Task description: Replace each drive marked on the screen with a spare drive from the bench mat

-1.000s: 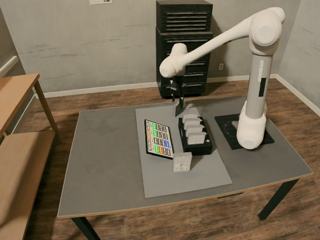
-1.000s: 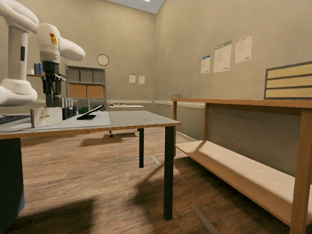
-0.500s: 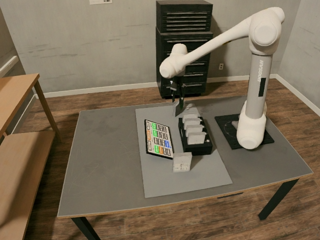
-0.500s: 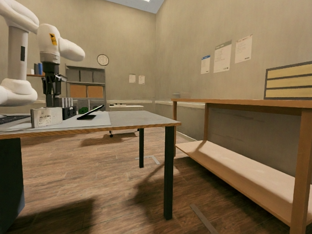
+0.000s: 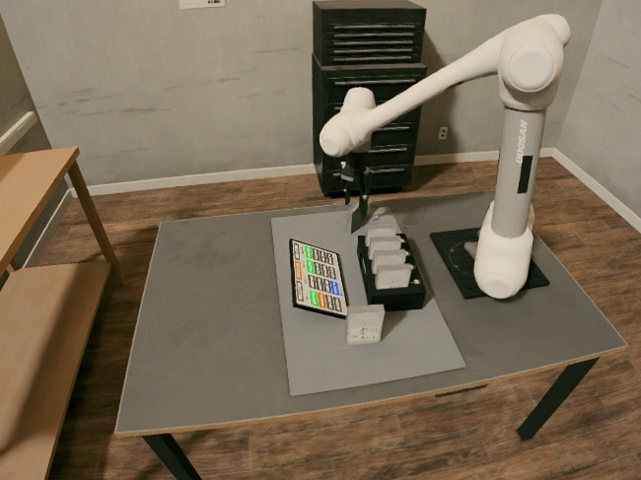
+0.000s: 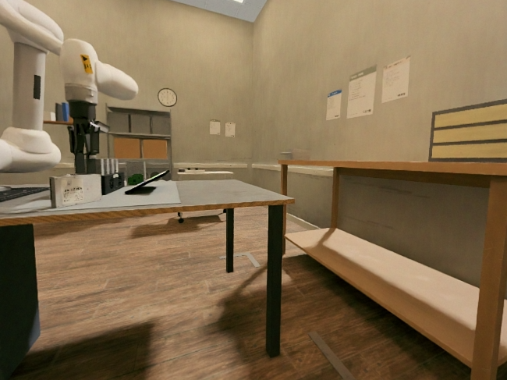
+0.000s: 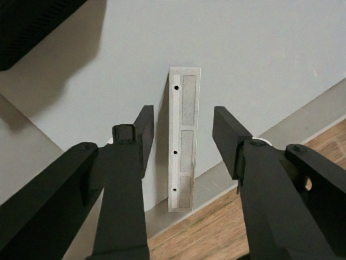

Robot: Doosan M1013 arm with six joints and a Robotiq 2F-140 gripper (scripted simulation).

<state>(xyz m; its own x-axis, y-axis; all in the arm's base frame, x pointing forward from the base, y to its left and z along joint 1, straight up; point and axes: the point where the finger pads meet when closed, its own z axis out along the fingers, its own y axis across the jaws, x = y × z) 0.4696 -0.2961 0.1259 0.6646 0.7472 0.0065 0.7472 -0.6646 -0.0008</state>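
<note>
The black two-finger gripper (image 5: pixel 357 212) (image 6: pixel 86 169) (image 7: pixel 183 121) points straight down with its fingers parted and nothing clamped, probably spaced for a narrow slab. Between and below them in the wrist view, the thin grey rectangular drive (image 5: pixel 351 218) (image 7: pixel 184 140) stands on edge, a gap on either side, near the bench's far edge by the tool chest; the fingers seem turned to meet its broad faces. Next outward, toward the bench's robot-side edge, the black slotted dock (image 5: pixel 397 303) (image 6: pixel 113 182) holds four upright pale drives (image 5: pixel 392 276) in a row, likely faced alike as the pattern to match. Beside it the tilted status screen (image 5: pixel 320 277) (image 6: pixel 147 182) shows coloured marks. Another pale boxy drive (image 5: pixel 365 324) (image 6: pixel 76 190) stands upright toward the bench's near edge, apart from the dock.
</note>
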